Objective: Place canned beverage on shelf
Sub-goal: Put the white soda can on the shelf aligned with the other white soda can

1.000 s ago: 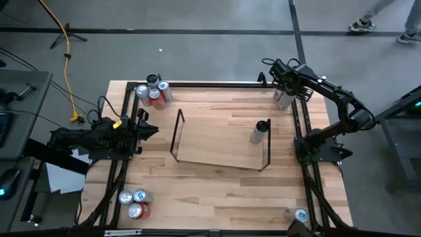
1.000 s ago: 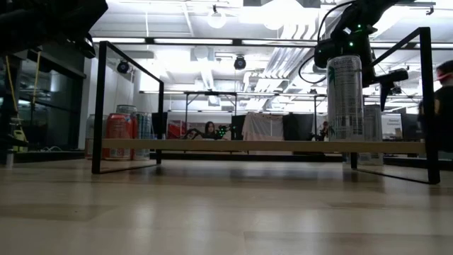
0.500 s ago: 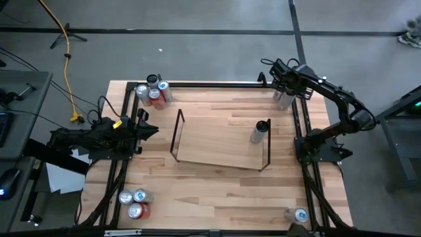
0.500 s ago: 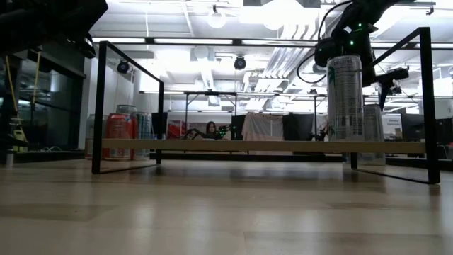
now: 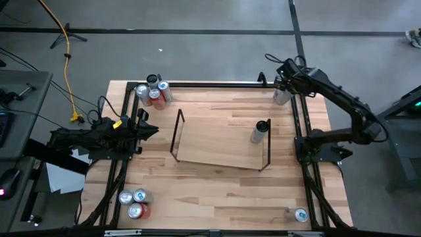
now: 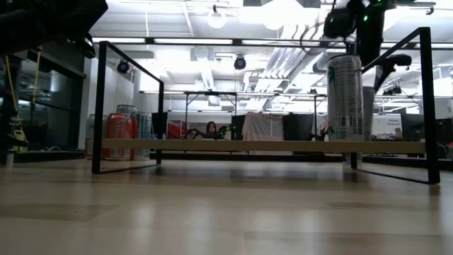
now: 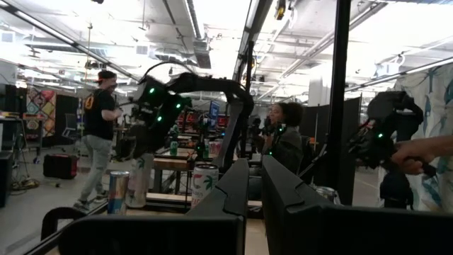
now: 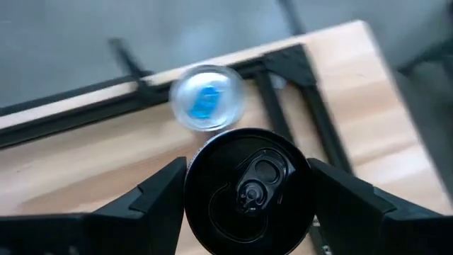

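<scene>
A cluster of cans [image 5: 153, 91] stands at the table's far left corner, red and silver tops packed together, and another small cluster [image 5: 135, 201] sits at the near left edge. The left gripper [image 5: 146, 127] waits at the table's left side, level with the shelf's left end; its dark fingers [image 7: 237, 190] lie close together, apparently closed on nothing.

The shelf [image 5: 220, 141], a low rack of thin black rods with upright end frames over a pale wooden base, sits mid-table. One tall silver can [image 5: 259, 131] stands upright at its right end, just inside the right frame.

The right gripper [image 5: 284, 85] is at the table's far right corner, its fingers set either side of a black-topped can [image 8: 248, 190], gripping it as far as the wrist view lets one judge. A silver can with a blue tab [image 8: 206, 105] stands just beside it. A lone can [image 5: 300, 215] rests at the near right corner. The tabletop [image 5: 217, 191] is light wood planks.
</scene>
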`<state>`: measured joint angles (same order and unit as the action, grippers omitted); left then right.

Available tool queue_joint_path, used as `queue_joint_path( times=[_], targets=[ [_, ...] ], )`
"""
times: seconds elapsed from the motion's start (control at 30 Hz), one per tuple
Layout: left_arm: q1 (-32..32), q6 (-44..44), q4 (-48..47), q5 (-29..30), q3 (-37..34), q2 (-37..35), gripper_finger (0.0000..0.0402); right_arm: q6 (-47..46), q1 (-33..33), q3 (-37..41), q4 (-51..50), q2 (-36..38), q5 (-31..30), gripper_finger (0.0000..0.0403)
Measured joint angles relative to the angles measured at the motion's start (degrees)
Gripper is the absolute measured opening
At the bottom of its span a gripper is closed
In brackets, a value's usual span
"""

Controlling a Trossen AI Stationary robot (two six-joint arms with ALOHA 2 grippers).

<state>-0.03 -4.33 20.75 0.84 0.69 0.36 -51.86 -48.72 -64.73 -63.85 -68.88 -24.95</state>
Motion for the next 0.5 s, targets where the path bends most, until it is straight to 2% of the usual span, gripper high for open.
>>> queue_joint_path(
  times=[0.27, 0.5],
  targets=[
    [0.02, 0.0, 0.02, -0.01, 0.0, 0.0, 0.0003, 10.71, 4.78, 0.0, 12.3, 9.02, 8.51, 0.0248],
    [0.0, 0.0, 0.02, 0.0, 0.0, 0.0, 0.0003, 14.8, 12.27, 0.0, 30.09, 11.99, 21.15, 0.0247]
  ],
)
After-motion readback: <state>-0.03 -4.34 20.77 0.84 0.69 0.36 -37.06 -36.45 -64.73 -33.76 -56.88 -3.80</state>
